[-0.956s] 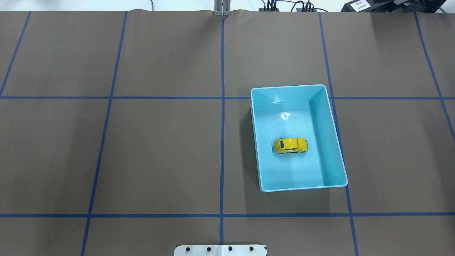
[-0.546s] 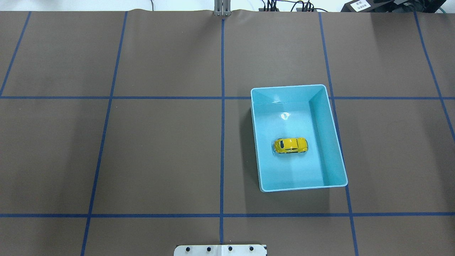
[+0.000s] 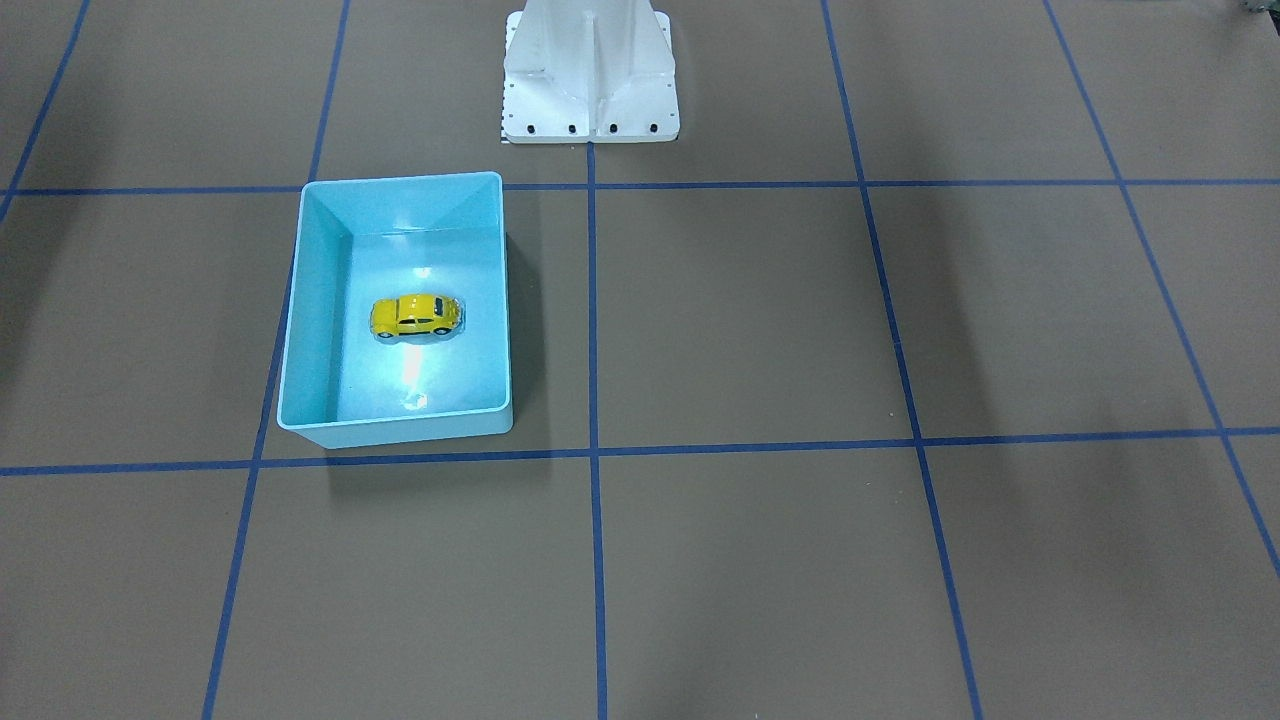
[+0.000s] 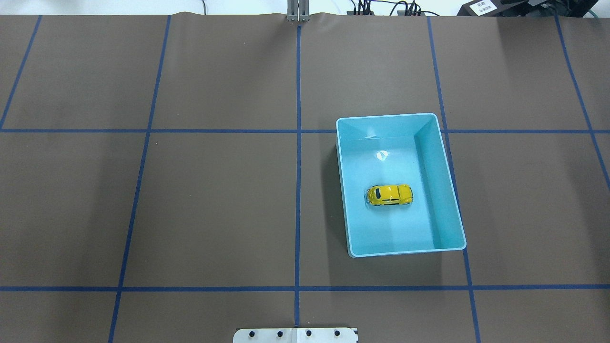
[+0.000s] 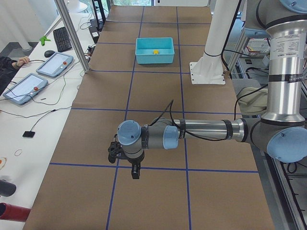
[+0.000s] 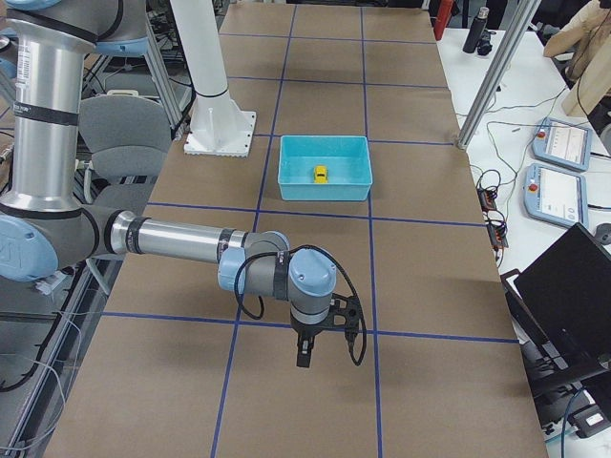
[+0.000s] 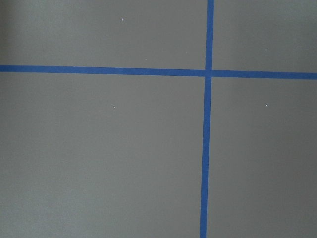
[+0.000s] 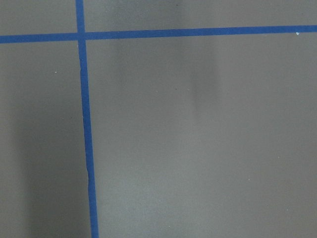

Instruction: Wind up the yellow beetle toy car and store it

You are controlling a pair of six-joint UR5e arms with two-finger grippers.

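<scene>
We record a long table [image 4: 214,200] covered in brown matting and divided into large rectangles by lines of blue tape [image 4: 298,143]. A white side bench flanks it. The bench carries teach pendants [image 5: 55,64], a keyboard [image 5: 63,38] and a dark laptop [image 6: 563,286].

The left arm [image 5: 206,130] and the right arm [image 6: 177,239] each reach out low over opposite ends of the table, well apart from the bin. A white pedestal [image 3: 590,70] is bolted at the robot's edge.

A light blue bin [image 4: 450,190] stands on the robot's right half, just beside the centre tape line. The left gripper [image 5: 135,172] and the right gripper [image 6: 304,358] point downward over the matting. Both show only in the side views, so we cannot tell how their fingers stand.

The yellow beetle toy car [image 4: 390,195] sits on its wheels near the middle of the bin floor, crosswise, touching no wall.

A white label [image 4: 482,6] lies beyond the far right corner; its print is too small to read.
</scene>
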